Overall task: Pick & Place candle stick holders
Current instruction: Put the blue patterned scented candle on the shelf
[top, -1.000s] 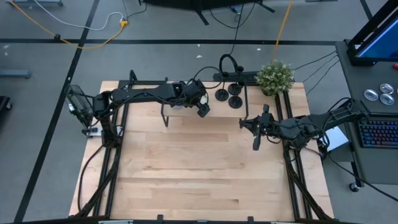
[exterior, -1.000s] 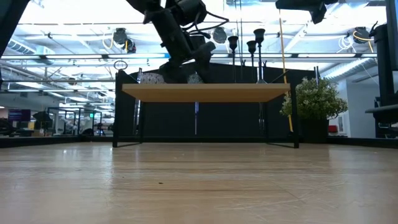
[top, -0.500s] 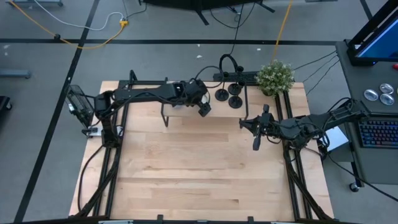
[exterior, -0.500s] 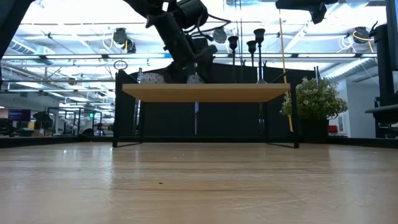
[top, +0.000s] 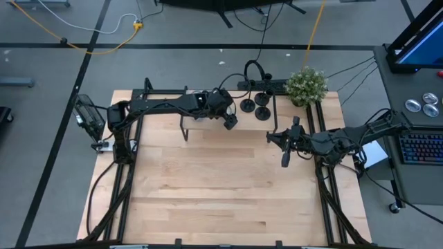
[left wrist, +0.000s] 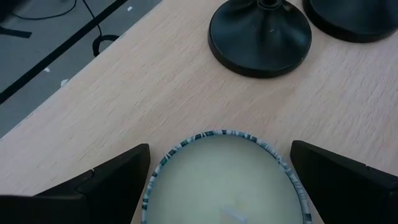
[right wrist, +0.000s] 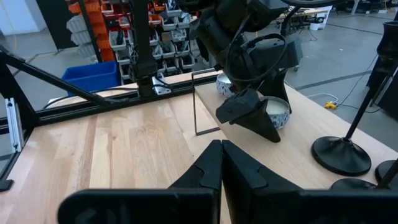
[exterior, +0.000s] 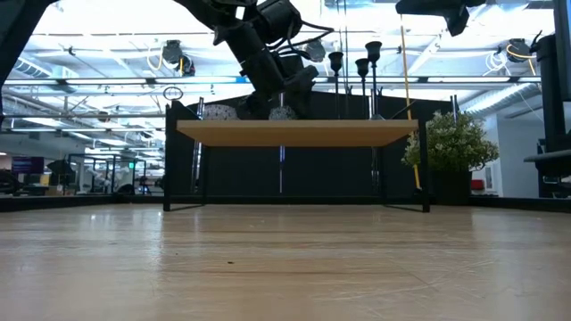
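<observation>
Three black candle stick holders [top: 247, 105] [top: 261, 99] [top: 261, 113] stand on their disc bases at the far right of a raised wooden shelf [exterior: 294, 132]. Their stems show in the low view [exterior: 362, 80]. My left gripper [top: 230, 122] is open above the shelf, left of the holders, and points down. Its fingers stand on either side of a white candle in a patterned bowl [left wrist: 225, 180] without touching it. The nearest holder's base [left wrist: 259, 32] lies just beyond the bowl. My right gripper [top: 284, 159] is shut and empty, hovering at the table's right.
A second bowl [exterior: 217, 112] sits on the shelf farther left. A potted plant [top: 306, 84] stands at the far right corner beside the holders. A thin black wire frame [right wrist: 200, 102] holds up the shelf. The bare wooden table [top: 221, 194] spreads toward the near edge.
My left gripper has gone a little toward the table's right edge, closer to the candle stick holders, staying above the shelf. The holders have kept still.
</observation>
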